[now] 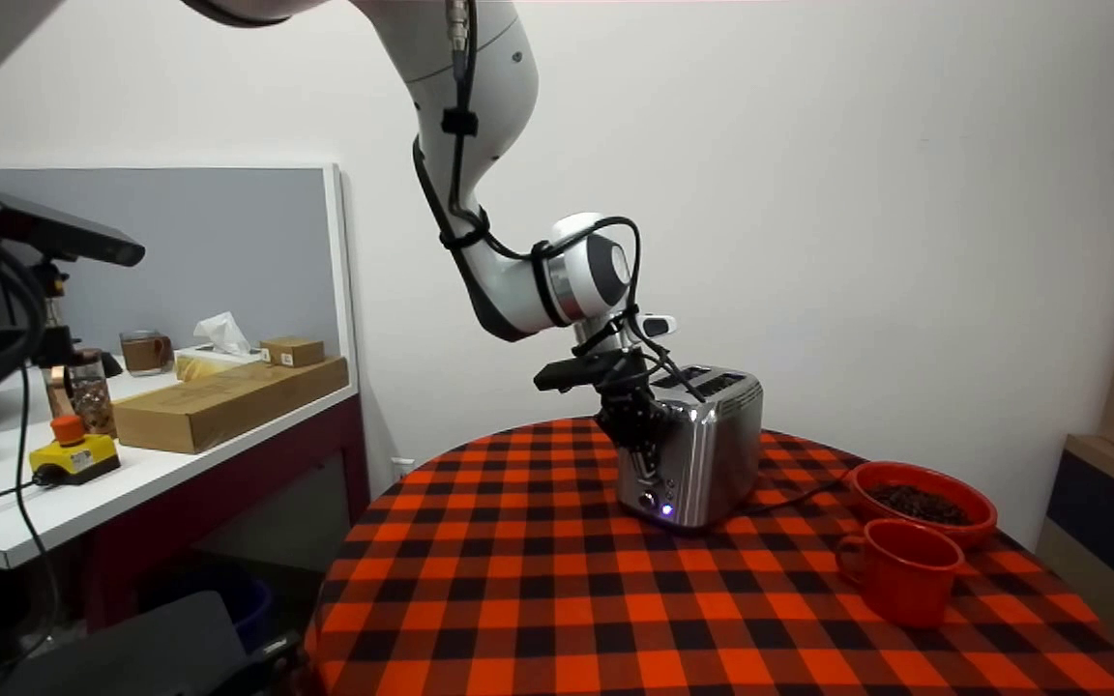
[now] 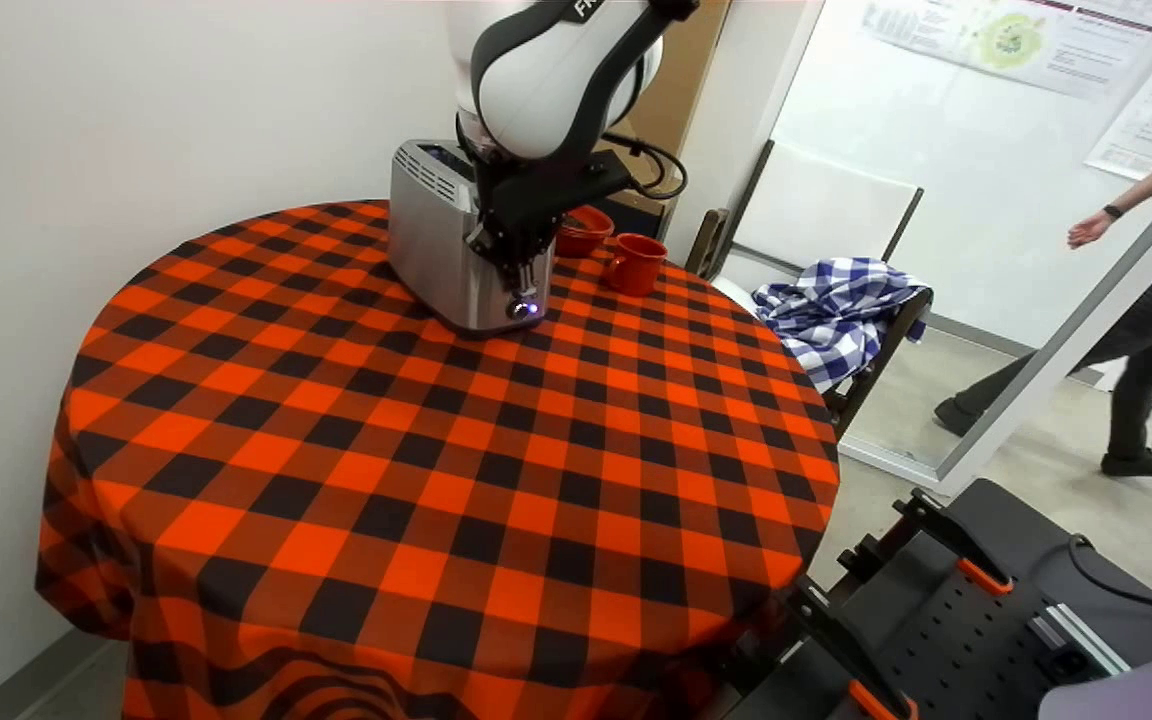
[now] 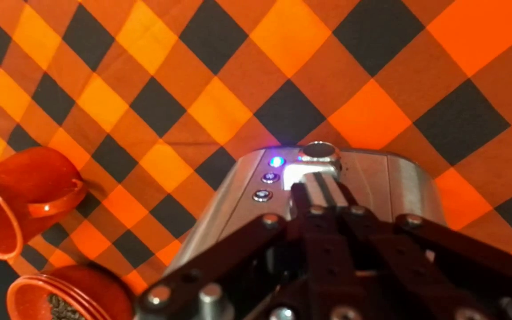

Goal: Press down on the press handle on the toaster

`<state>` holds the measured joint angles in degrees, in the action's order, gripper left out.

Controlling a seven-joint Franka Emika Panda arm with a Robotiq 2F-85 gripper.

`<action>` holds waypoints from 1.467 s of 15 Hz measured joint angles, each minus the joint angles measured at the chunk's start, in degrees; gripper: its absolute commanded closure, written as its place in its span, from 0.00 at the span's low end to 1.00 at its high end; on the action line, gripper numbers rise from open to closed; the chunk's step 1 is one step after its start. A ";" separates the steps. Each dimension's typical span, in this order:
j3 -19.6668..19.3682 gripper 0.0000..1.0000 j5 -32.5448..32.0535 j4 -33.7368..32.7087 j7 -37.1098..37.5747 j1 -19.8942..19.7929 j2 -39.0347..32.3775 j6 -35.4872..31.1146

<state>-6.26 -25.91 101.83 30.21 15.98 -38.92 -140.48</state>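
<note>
Clenched Robotiq gripper [image 3: 323, 189] is held at the press lever [image 3: 299, 173] of a silver toaster [image 3: 374, 180]

Nearest the wrist camera, the dark gripper is seen extended from the 6 o'clock edge, its two fingertips [image 3: 314, 189] pressed pad against pad. The press lever is partly hidden by them; its bright silver part is shown just beside them, at about 11 o'clock, and whether it is touched cannot be told. At 12 o'clock from the fingertips a round control knob [image 3: 319, 151] is set, and at 10 o'clock a blue-lit button [image 3: 277, 162], with two more buttons [image 3: 262, 195] lined up below it.

In both exterior views, the toaster is seen stood upright on a red-and-black checked tablecloth [image 2: 416, 440], its control end faced by the downward-tilted gripper. In an exterior view, the toaster [image 1: 726, 454] is found at 3 o'clock from the fingertips; in an exterior view, the toaster [image 2: 436, 240] is found at 10 o'clock.

In the wrist view, a red mug [image 3: 38, 178] is placed at 9 o'clock from the gripper, and nested red bowls [image 3: 105, 289], with dark bits held inside, at 8 o'clock.
</note>
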 measured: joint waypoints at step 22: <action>6.35 0.00 24.32 30.09 -36.10 -16.56 34.81 19.74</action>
<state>0.08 -1.59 131.92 -5.89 -0.59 -4.11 -120.75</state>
